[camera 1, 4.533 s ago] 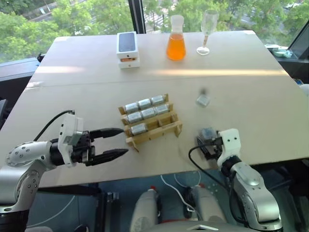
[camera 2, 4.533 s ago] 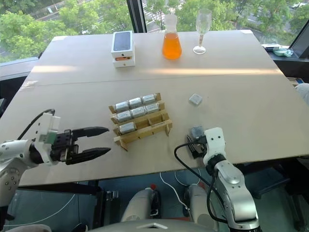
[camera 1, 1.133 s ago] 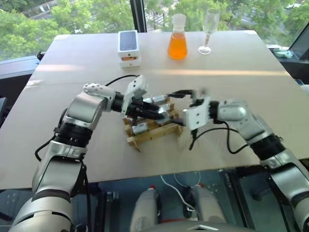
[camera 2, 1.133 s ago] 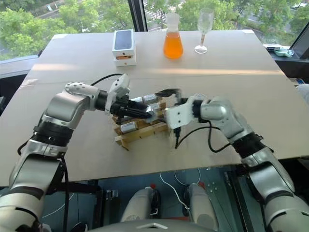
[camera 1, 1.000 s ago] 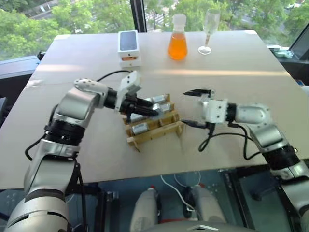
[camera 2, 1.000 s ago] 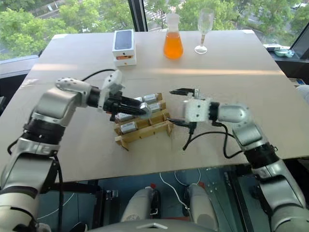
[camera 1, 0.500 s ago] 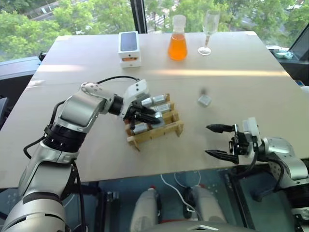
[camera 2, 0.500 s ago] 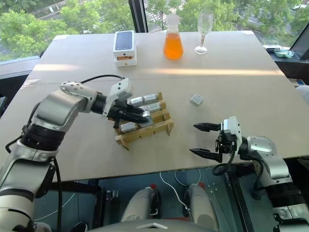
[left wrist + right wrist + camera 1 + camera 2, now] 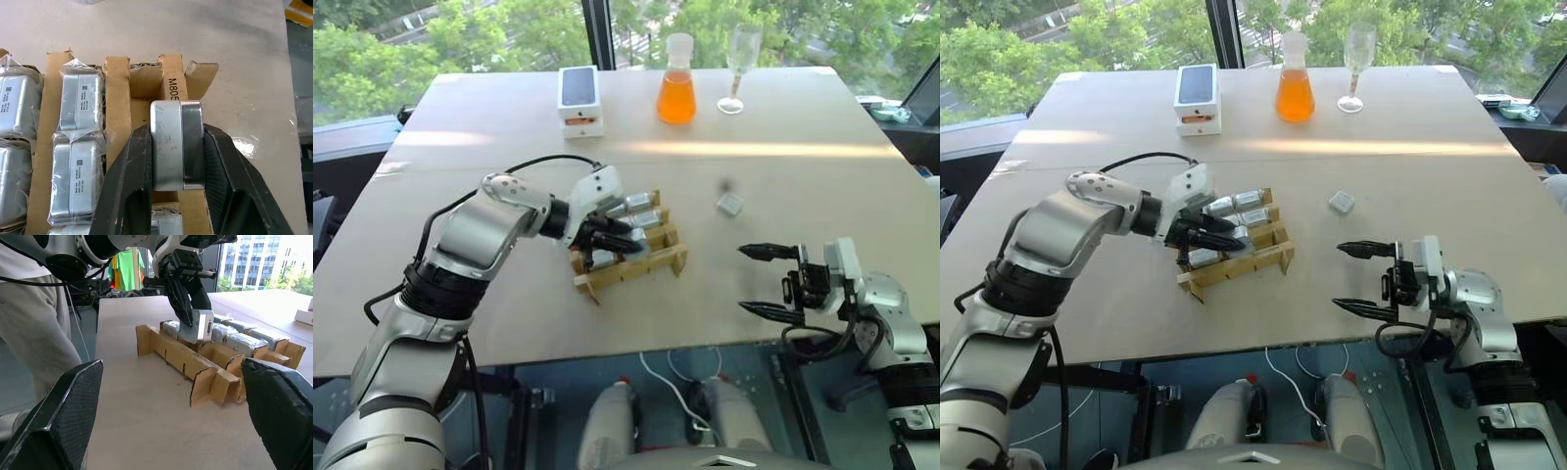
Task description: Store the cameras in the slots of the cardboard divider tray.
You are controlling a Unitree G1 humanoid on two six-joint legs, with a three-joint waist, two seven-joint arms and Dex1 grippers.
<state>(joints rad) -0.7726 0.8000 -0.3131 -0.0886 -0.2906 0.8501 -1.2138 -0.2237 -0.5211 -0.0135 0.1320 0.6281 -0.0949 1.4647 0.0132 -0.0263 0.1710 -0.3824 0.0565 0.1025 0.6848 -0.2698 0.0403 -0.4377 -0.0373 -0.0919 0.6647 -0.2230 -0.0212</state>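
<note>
Camera poised over the front row of the divider tray.
Our left gripper [image 9: 177, 161] clamps a camera [image 9: 175, 144] above the cardboard divider tray [image 9: 636, 266]; misaligned, it could catch a wall. Right gripper [image 9: 766, 281] spread wide, empty.

Silver-grey jointed arms with black bands at the joints, white wrist housings, loose black cables looping alongside, and tapering black fingers [image 9: 132, 186], their inner pads finely textured.
</note>
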